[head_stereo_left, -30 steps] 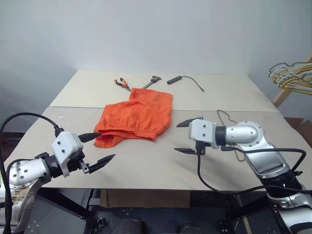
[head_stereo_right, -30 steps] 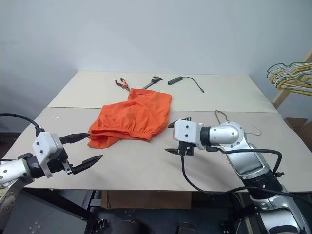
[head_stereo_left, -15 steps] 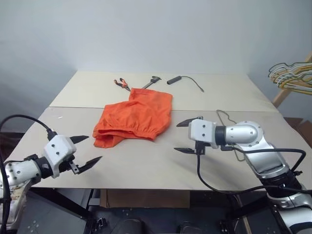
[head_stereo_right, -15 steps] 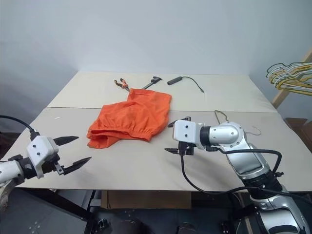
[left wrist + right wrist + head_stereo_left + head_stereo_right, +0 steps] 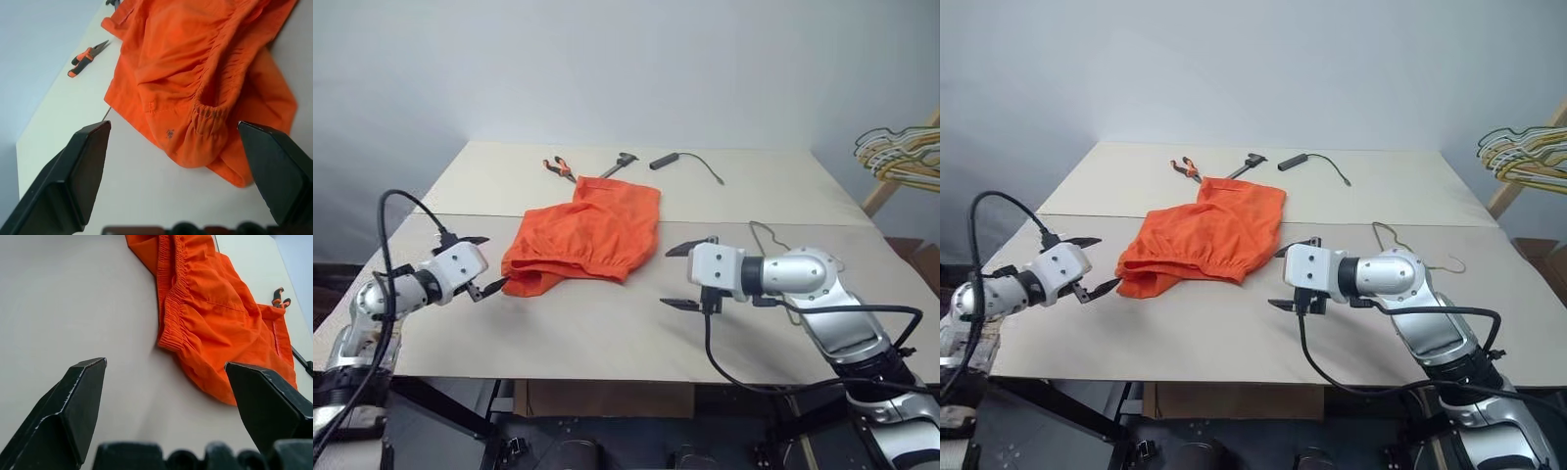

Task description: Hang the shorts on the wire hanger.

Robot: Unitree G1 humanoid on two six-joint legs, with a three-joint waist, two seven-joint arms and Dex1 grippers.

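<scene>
Orange cloth is lying bunched in the middle of the table (image 5: 607,333): the shorts (image 5: 587,235), waistband gathered along their near edge, one corner folded under itself on the robot's left. The left gripper (image 5: 481,264) is hanging just beside that folded corner with its two black fingers spread wide and nothing between them. The right gripper (image 5: 687,276) is waiting on the other side of the shorts, a little apart from the waistband, also wide and empty. The wire hanger (image 5: 1415,250) is lying flat beyond the right arm, well away from the shorts and partly hidden by the forearm.

What is worrying me is the doubled-over corner. If the left fingers are closing there, they are likely catching only the top fold (or both layers at once), and the shorts may be lifting as a lump, with no open waistband or leg to thread over the hanger. The hanger itself, thin and flat on the board, is looking hard to pinch, and the right arm's cable is trailing close to it and could drag it.

Against a second ago, the left gripper is now much nearer the shorts, up from the near table edge, while the right gripper is sitting where it was.
</scene>
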